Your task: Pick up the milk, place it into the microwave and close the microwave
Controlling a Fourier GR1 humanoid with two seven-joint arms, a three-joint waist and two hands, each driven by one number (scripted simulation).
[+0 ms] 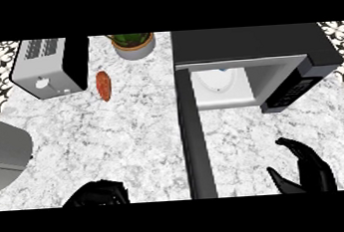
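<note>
Head view, left to right on the marble counter (132, 135): one silver toaster (48, 68), one reddish-orange vegetable (103, 85), one potted plant (132, 43), and one black microwave (252, 43) with its door (195, 146) swung open. One white milk container (219, 82) sits inside the microwave's cavity, touched by neither hand. Two hands show low: the left hand (99, 195), open or closed I cannot tell, and the right hand (308, 168), fingers curved, holding nothing.
</note>
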